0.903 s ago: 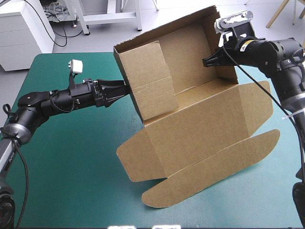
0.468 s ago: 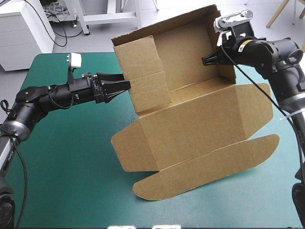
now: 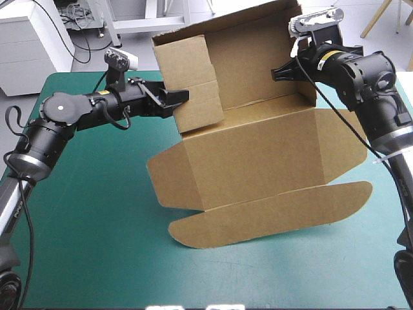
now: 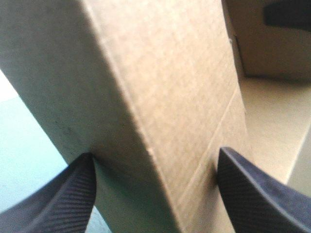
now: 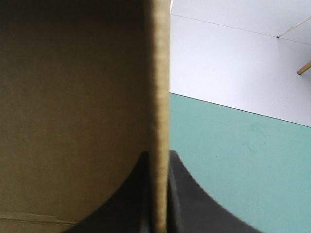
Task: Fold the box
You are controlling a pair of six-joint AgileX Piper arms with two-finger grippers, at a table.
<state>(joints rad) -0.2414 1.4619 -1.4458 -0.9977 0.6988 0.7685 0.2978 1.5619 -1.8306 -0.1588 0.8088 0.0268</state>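
Teal-green cover (image 3: 97,213) lies under a lift that is further along than just before: the left gripper (image 3: 179,97) has climbed and rolled over. Its fingers now stand wide apart, straddling the raised side wall (image 3: 193,84) of the box (image 3: 258,155), which has swung more upright. The right gripper (image 3: 279,72) stays pinched on the opposite wall's edge, holding the box tilted off the table. Judging by this, the left gripper is about to close on the side wall.
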